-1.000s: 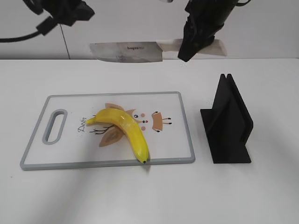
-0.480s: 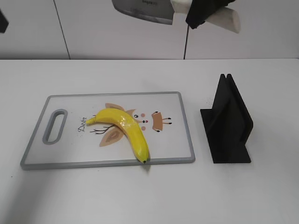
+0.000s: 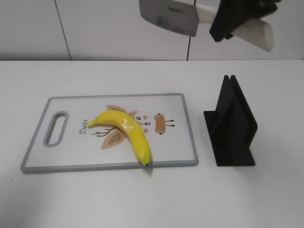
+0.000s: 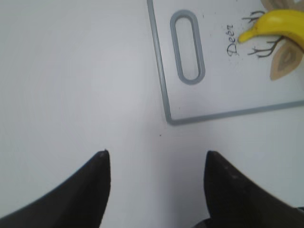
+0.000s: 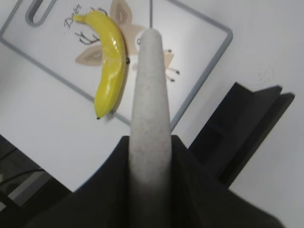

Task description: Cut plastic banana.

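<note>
The plastic banana (image 3: 127,133) lies whole on the white cutting board (image 3: 180,142), its dark tip at the board's near edge. It also shows in the right wrist view (image 5: 110,61) and in the left wrist view (image 4: 278,24). My right gripper (image 3: 227,23) is shut on the pale handle (image 5: 150,90) of a cleaver, held high at the top right; the steel blade (image 3: 168,16) points left, well above the board. My left gripper (image 4: 155,154) is open and empty over bare table, left of the board's handle slot (image 4: 188,46). It is out of the exterior view.
A black knife stand (image 3: 232,126) stands on the table right of the board and shows in the right wrist view (image 5: 242,128) too. The white table (image 3: 156,199) runs in front of the board. A wall is behind.
My right gripper has lifted the cleaver up and to the right, away from the board. My left arm has left the exterior view. The banana has not moved.
</note>
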`<state>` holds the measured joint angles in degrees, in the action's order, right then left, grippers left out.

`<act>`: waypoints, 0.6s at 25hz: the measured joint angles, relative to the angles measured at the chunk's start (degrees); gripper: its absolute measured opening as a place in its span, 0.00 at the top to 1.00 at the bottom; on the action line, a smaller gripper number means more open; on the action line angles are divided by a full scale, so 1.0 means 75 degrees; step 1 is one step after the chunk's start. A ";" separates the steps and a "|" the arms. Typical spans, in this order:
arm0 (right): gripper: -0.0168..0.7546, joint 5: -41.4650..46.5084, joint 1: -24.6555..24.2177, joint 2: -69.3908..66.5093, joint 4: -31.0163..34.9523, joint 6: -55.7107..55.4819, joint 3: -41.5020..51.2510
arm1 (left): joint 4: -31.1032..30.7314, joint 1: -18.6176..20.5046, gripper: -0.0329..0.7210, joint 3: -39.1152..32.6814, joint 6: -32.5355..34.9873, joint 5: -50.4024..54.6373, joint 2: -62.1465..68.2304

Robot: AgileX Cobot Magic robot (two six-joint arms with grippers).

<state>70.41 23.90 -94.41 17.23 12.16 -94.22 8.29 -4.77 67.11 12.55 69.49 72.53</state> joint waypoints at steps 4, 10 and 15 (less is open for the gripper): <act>0.76 -0.0647 0.0000 0.0975 0.0000 -0.0298 0.1523 | 0.0000 0.0000 0.18 -0.1049 -0.0042 0.0027 -0.1184; 0.76 -0.1837 0.0000 0.2198 -0.0077 -0.0863 0.3308 | 0.0000 0.0000 0.18 -0.2256 -0.0123 -0.0068 -0.3129; 0.76 -0.2592 0.0000 0.2924 -0.0800 -0.2040 0.4376 | 0.0000 0.0000 0.18 -0.3159 -0.0128 -0.0597 -0.4771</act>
<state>50.97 23.90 -72.48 11.23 -3.14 -61.40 8.29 -4.77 43.41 11.59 65.01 36.75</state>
